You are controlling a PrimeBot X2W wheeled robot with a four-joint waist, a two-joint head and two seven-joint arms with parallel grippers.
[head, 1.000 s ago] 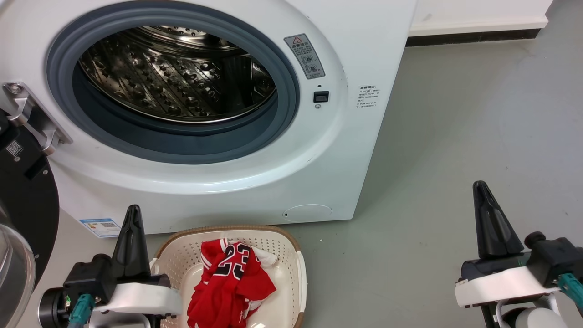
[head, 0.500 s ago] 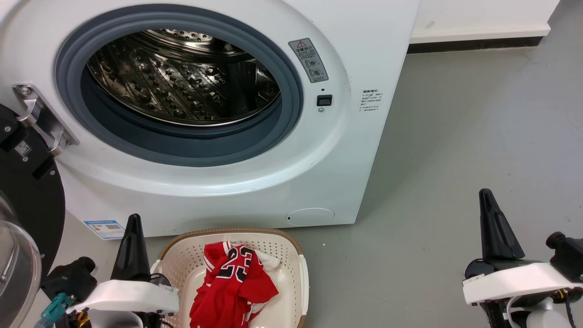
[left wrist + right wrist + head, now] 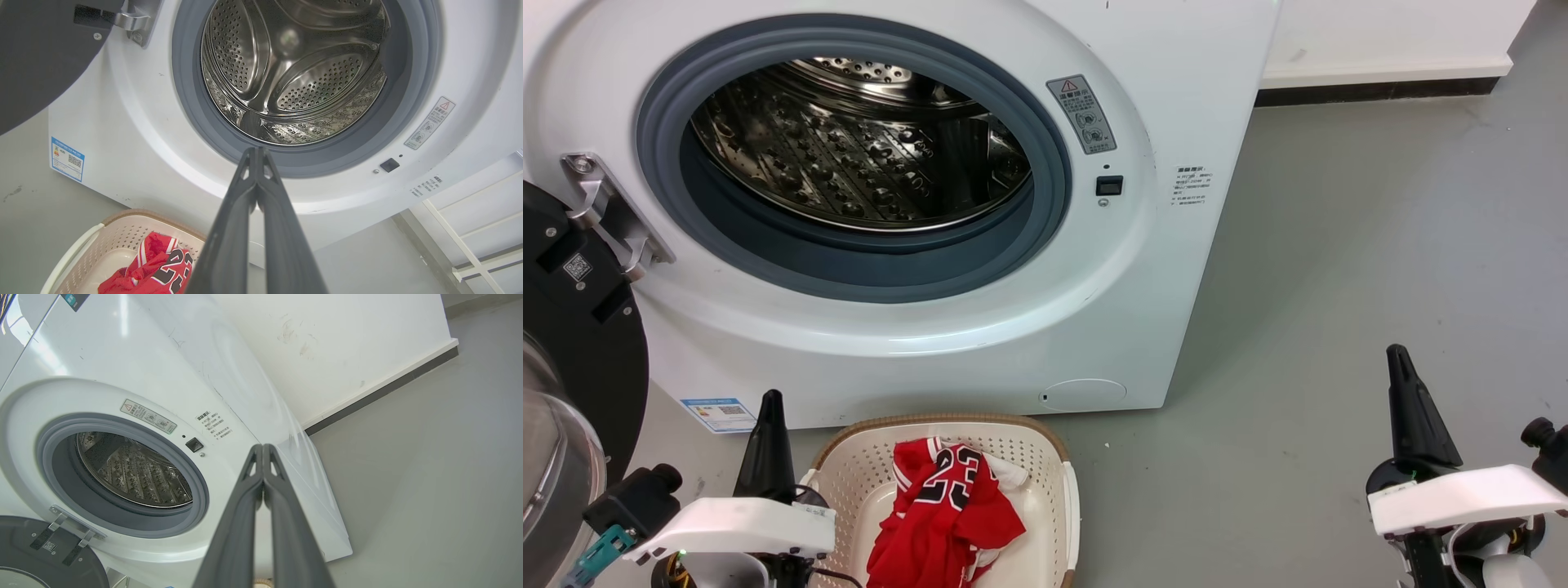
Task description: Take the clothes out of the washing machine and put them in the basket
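Head view puts the washing machine across 9 to 1 o'clock. Its door hangs open at 8 o'clock. The steel drum shows only bare perforated metal, and the left wrist view looks deeper into the drum and finds no cloth there either.

The basket stands on the floor at 6 o'clock, just in front of the machine. In it lies 1 red jersey, crumpled, with its number 23 facing up.

The left gripper stands at 7 o'clock just beside the basket's rim, and the right gripper at 4 o'clock, well apart from it. In each wrist view the left gripper and the right gripper have their jaws pressed together with nothing between them.

Over the last 1 second the whole head view has slid, so the machine and basket now sit a little lower and further toward 3 o'clock. We read that as the camera moving, not the things. The jersey lies in the same folds as before. Both grippers sit slightly lower, and the left wrist has rolled.

We judge that the unloading looks finished and the arms are still moving slowly. Only the drum's lower front, behind the grey ring, is unchecked.
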